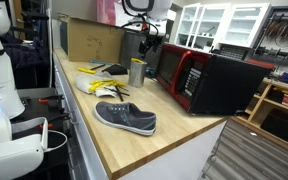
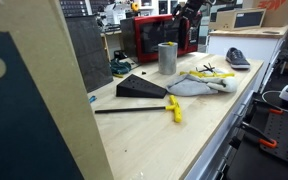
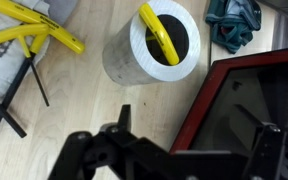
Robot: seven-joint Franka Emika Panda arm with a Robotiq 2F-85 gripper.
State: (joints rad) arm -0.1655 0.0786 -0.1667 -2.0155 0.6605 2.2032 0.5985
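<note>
My gripper (image 3: 198, 124) is open and empty, with its fingers spread wide. It hovers over the wooden counter between a silver metal cup (image 3: 152, 47) and the red-framed microwave (image 3: 252, 95). The cup stands upright with a yellow-handled tool (image 3: 162, 33) inside it. In both exterior views the gripper (image 1: 149, 42) (image 2: 189, 13) hangs above and just behind the cup (image 1: 136, 72) (image 2: 168, 57), close to the microwave (image 1: 209, 80) (image 2: 162, 35). It touches nothing.
Yellow-handled tools (image 3: 32, 35) lie on a grey cloth (image 1: 96, 84) beside the cup. A grey shoe (image 1: 125, 118) lies near the counter's front. A cardboard box (image 1: 89, 40) stands at the back. A teal cloth (image 3: 234, 20), a black wedge (image 2: 141, 87) and a yellow-headed tool (image 2: 173, 108) are also there.
</note>
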